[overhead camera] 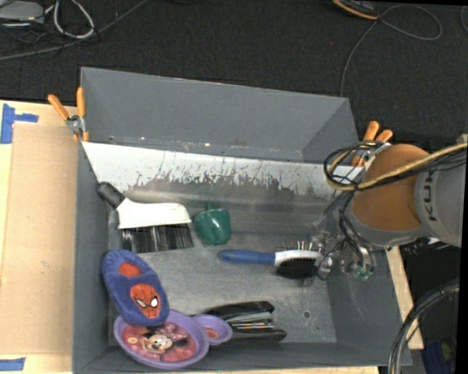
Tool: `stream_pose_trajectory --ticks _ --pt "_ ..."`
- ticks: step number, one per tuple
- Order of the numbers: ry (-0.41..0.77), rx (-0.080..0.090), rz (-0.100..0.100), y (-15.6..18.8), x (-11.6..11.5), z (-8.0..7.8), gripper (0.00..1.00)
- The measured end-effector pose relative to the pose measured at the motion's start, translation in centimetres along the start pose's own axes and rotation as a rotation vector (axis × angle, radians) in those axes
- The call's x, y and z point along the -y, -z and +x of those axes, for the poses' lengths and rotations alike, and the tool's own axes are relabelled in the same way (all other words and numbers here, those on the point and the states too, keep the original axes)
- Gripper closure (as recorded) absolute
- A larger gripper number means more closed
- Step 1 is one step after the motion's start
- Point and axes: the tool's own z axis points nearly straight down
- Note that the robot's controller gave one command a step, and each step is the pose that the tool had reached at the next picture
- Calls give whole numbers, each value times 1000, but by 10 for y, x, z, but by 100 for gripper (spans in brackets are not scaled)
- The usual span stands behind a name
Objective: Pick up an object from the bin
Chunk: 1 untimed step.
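My gripper (325, 261) is low in the right part of the bin, right beside the head of a small brush (271, 260). That brush has a blue handle pointing left and a white head with black bristles; its head end touches or nearly touches the gripper. A green cup-like thing (212, 226) lies a little further left, near the back wall. A black stapler (246, 316) lies towards the front, below the brush.
At the left lie a white hand brush with black bristles (154, 225), a blue Spider-Man slipper (137, 287) and a purple cartoon bowl (165, 340) in the front left corner. The arm's orange cover and cables hang over the bin's right rim.
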Motion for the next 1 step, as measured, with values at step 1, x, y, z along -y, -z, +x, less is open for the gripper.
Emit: stream_pose_trajectory --ticks 1 --pt "1 0 0 0 0 0 100"
